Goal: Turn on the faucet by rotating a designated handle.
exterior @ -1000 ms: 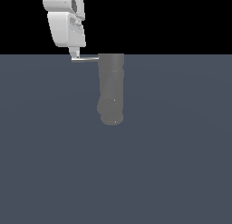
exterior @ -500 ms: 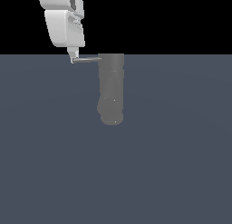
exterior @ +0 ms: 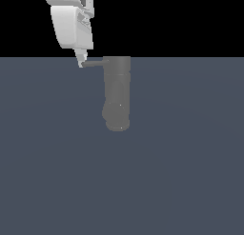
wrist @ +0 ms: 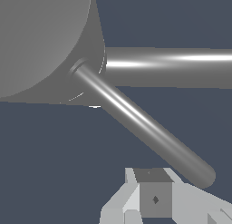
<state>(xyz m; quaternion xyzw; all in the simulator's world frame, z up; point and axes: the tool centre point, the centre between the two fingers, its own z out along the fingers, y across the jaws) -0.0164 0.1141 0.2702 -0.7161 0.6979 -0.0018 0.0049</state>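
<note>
Dark blue-grey floor, matte grey faucet, thin handle

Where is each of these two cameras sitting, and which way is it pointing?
Exterior view: off the arm, facing the grey faucet from a distance; the white gripper shows at the tip of the handle.
Wrist view: on the wrist, close up on the handle where it joins the faucet; both fingertips show.
Shared: faucet, handle and gripper.
</note>
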